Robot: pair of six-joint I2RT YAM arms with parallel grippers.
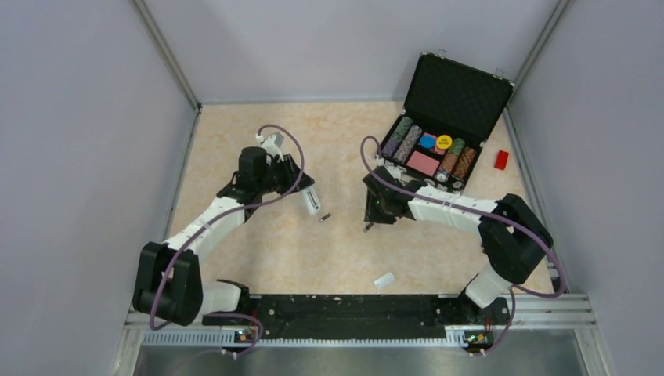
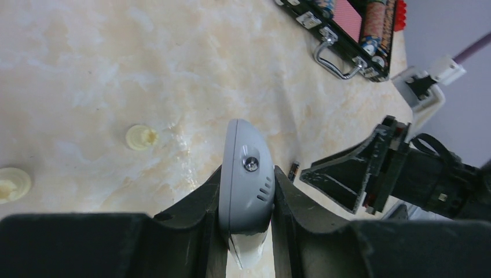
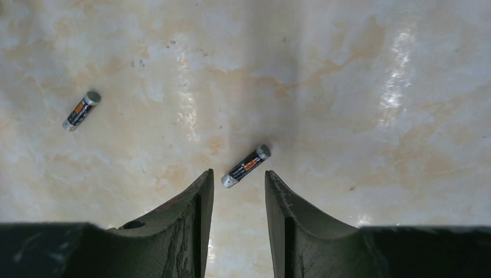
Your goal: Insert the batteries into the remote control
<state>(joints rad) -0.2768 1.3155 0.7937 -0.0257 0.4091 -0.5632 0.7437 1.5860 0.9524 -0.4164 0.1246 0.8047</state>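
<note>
My left gripper is shut on the remote control, a slim white body held edge-up between the jaws, its rounded end with a small screw sticking out past the fingertips. Two batteries lie loose on the table. One battery rests just right of the remote. The other battery, black with an orange mark and metal ends, lies slantwise just ahead of my right gripper, whose jaws stand open and empty. The farther battery shows at the upper left of the right wrist view.
A small white cover piece lies near the front rail. An open black case of poker chips stands at the back right, with a red block beside it. Two cream pegs sit on the table left of the remote.
</note>
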